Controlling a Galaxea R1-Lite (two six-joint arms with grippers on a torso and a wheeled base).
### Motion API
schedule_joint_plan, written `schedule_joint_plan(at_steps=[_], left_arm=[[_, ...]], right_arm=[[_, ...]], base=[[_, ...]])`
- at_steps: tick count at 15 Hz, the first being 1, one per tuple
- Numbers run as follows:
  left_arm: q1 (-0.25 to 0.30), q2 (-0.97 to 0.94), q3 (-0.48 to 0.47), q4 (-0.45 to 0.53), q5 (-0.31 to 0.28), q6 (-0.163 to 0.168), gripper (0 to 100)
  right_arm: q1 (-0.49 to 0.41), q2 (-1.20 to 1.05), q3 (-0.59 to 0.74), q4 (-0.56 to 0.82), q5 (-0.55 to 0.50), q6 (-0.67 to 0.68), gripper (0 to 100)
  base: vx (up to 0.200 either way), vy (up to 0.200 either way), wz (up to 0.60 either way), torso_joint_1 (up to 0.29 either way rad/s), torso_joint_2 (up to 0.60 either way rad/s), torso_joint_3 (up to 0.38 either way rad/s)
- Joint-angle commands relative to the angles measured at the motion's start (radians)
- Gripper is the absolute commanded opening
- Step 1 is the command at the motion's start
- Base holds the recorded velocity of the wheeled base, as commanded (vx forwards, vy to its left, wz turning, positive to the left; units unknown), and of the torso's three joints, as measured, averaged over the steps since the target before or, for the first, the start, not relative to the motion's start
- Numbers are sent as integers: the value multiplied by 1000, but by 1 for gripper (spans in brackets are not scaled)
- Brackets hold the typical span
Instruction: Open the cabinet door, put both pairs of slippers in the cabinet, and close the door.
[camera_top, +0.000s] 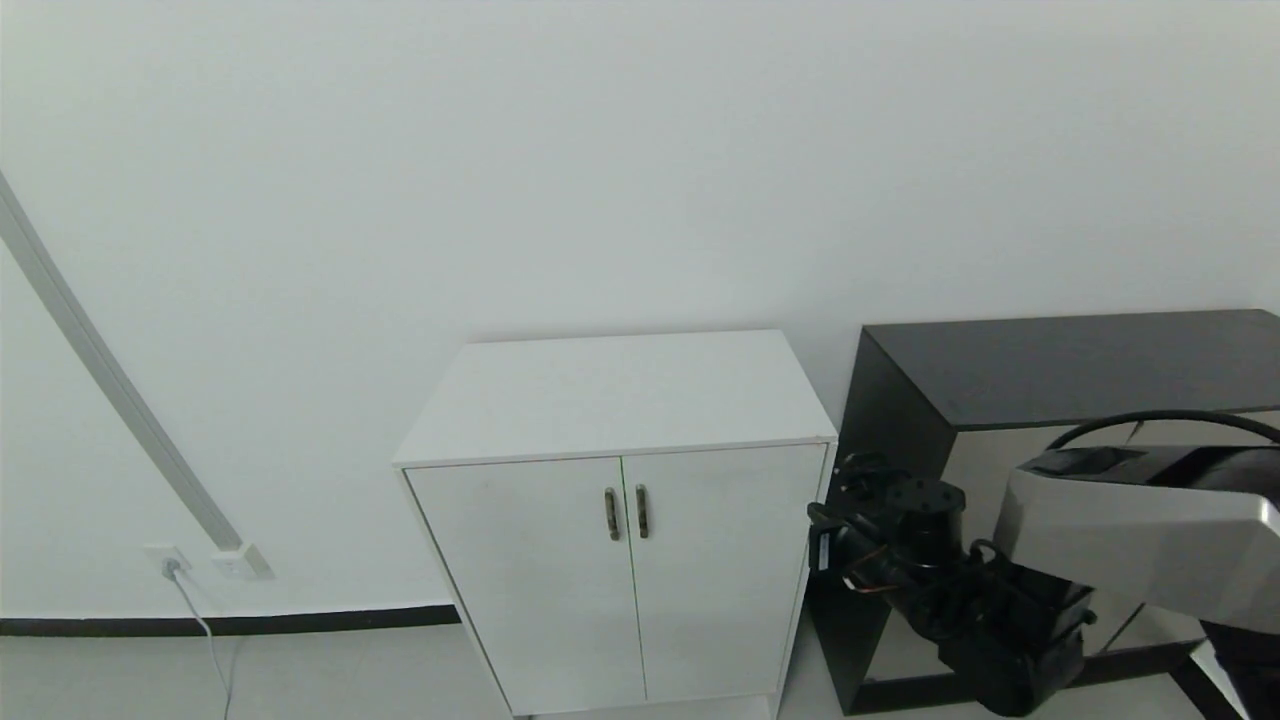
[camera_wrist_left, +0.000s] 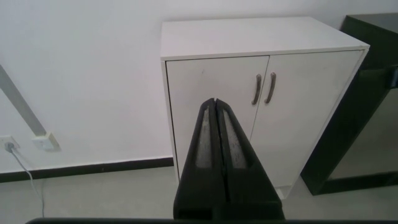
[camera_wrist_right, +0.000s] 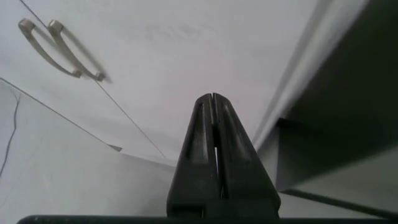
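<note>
White laminate cabinet (camera_top: 610, 400) is seen standing on the floor (camera_top: 350, 680) against a plain white wall (camera_top: 640, 150). Both doors are shut: left door (camera_top: 530, 580) and right door (camera_top: 720, 560) meet at a thin centre seam. Two upright metal handles (camera_top: 611, 514) (camera_top: 641, 511) are mounted just beside each other, one on each side of that seam, near the top of the doors. The cabinet top is bare.

A black cabinet (camera_top: 1080, 365) is placed just beside the white cabinet on the robot's right, its side panel almost touching the white cabinet's side.

The right arm (camera_top: 1130, 520) is seen low on the right in the head view, its dark wrist end lying over the cabinet's right edge and the black cabinet's side panel. The right gripper (camera_wrist_right: 212, 96) is held close to the right door, near the edge next to the black cabinet; its jaws are clenched together at the tips, nothing between them. The left gripper (camera_wrist_left: 215, 102) is held well back from the cabinet, pointed at the left door; its jaws are pressed together, nothing held.

On the wall to the left, a wall socket (camera_top: 165, 560) with a white cable (camera_top: 205, 630) hanging to the floor is seen, below a slanted grey conduit strip (camera_top: 100, 370). A black baseboard (camera_top: 230, 625) is run along the wall foot.
</note>
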Motion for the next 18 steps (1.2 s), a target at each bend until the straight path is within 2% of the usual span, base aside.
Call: schedule_joint_plan(at_steps=[1,3,7,10,13,15,18], left_arm=[[0,0,0,0,1,0,0],[0,0,0,0,1,0,0],[0,0,0,0,1,0,0],[0,0,0,0,1,0,0],[0,0,0,0,-1,-5,0],[0,0,0,0,-1,-5,0],[0,-2,0,0,-1,-6,0]], right_arm=[[-57,-128,224,-124,-1,1,0],[-109,-190,326,-176,-3,1,0],[-238,-320,484,-178,-4,-7,0],[-297,-429,591,-178,-7,-10,0],[-302,-556,703,-178,-7,-42,0],[-302,-628,724,-173,-9,-54,0],[-320,-780,724,-14,-6,-50,0]], base=[[0,0,0,0,0,0],[0,0,0,0,0,0],[0,0,0,0,0,0],[0,0,0,0,0,0],[0,0,0,0,0,0],[0,0,0,0,0,0],[0,0,0,0,0,0]])
